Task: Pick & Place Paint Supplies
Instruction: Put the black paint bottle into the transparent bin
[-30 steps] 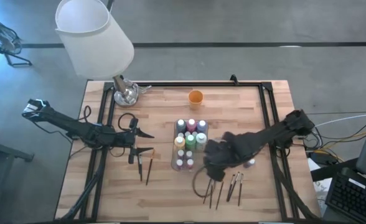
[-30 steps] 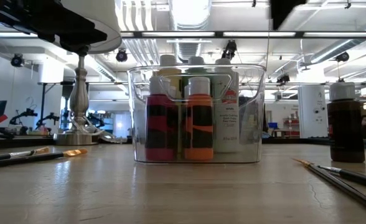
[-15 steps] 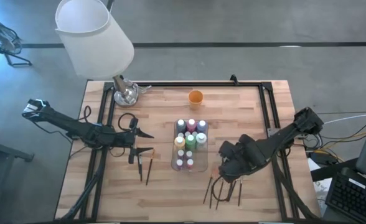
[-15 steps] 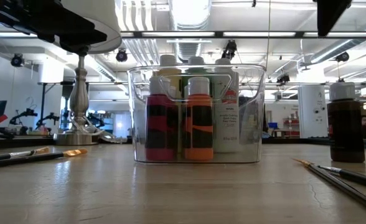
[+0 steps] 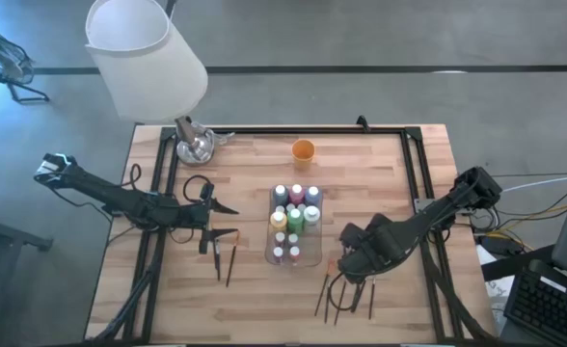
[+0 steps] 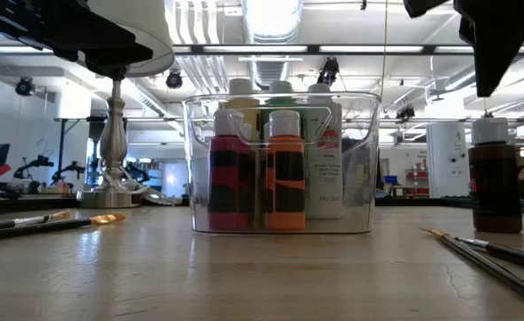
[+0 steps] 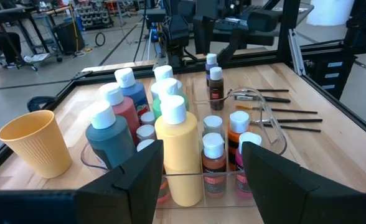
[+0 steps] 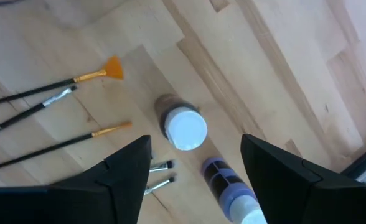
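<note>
The right pincer (image 5: 353,273) had moved. A moment before, it hung just beside the clear tray (image 5: 313,256), close to the bottles in it. Then it swung away toward the right side of the table (image 5: 245,299) and came over the paintbrushes (image 5: 346,294) lying there. While it moved, its two fingers spread wider, and they stood far apart with nothing between them.

That probably meant one bottle had been dropped off and the arm had come back for another thing. More paint bottles were left to pick up. The right wrist view looked down on a brown bottle with a white cap (image 8: 182,127) standing up, and a blue bottle (image 8: 229,185) standing up near it. Thin brushes (image 8: 58,146) lay close by, one with an orange fan tip.

The right arm reached in from the right edge of the table, bent low, with its pincer pointing down.

The left pincer (image 5: 228,220) had not moved. It waited on the left side of the table, its fingers (image 7: 142,177) apart and empty, pointing at the tray. Many paint bottles (image 5: 294,214) already stood in the tray. Two more brushes (image 5: 225,262) lay near the left pincer. A small orange cup (image 5: 303,150) stood at the far side.
</note>
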